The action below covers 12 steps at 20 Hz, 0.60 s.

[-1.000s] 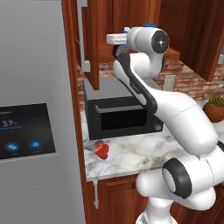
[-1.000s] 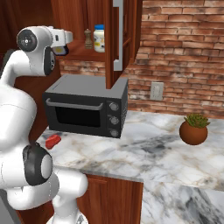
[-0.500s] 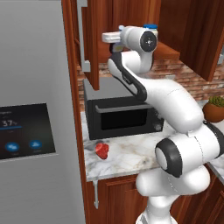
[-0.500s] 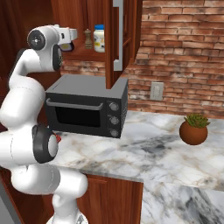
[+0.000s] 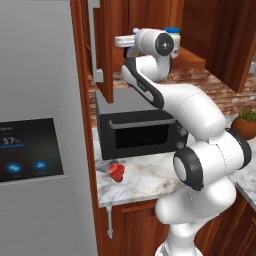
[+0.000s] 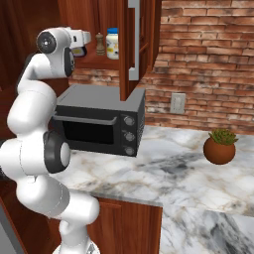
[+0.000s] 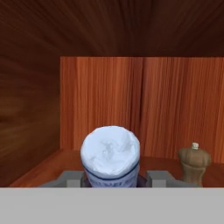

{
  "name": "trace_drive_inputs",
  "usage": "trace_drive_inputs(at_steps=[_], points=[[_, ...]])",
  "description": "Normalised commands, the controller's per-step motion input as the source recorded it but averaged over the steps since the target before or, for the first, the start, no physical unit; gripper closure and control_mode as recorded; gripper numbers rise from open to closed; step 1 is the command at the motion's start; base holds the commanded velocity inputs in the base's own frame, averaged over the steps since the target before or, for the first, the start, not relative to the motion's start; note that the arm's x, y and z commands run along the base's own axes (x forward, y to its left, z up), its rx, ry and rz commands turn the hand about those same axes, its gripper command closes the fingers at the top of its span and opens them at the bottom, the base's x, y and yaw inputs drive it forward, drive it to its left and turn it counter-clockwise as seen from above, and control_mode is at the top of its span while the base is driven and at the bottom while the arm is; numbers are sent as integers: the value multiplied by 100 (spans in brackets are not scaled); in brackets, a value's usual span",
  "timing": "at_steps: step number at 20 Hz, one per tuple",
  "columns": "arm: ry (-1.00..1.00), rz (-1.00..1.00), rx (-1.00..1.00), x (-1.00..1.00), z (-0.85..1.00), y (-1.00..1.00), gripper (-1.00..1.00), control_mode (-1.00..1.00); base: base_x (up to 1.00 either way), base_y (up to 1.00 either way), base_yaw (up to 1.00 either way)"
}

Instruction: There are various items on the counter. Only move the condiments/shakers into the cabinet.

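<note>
My gripper point(image 7: 111, 180) is shut on the dark bottle point(image 7: 110, 155), whose white cap faces the hand view between the two fingers point(image 7: 70, 178). The bottle hangs at the mouth of the cabinet point(image 7: 100, 100), just above its shelf. The brown pepper mill point(image 7: 193, 162) stands upright on the shelf to the right of the bottle. In the right base view my gripper point(image 6: 83, 39) reaches toward the pepper mill point(image 6: 100, 43) and the white blue-lidded jar point(image 6: 112, 43) beside it on the shelf. The gripper point(image 5: 122, 42) sits beside the open cabinet door point(image 5: 102, 50).
A small red lumpy object point(image 5: 116, 171) lies on the marbled counter point(image 5: 145, 177) in front of the black microwave point(image 6: 99, 121). A potted plant point(image 6: 220, 147) stands far right. The grey fridge point(image 5: 35, 150) borders the left. The open door point(image 6: 131, 44) hangs over the microwave.
The arm has swung the bottle further toward the cabinet opening, closer to the pepper mill and jar. The grip on the bottle is unchanged.
</note>
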Motion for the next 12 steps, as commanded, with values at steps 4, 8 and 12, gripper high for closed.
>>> trace_drive_inputs(at_steps=[4, 8, 12], points=[[9, 0, -1, 3, -38, 0, 100, -100, 0, 0, 0], [3, 0, 0, 0, -43, 0, 100, -100, 0, 0, 0], [0, 0, 0, 0, -56, 0, 100, -100, 0, 0, 0]])
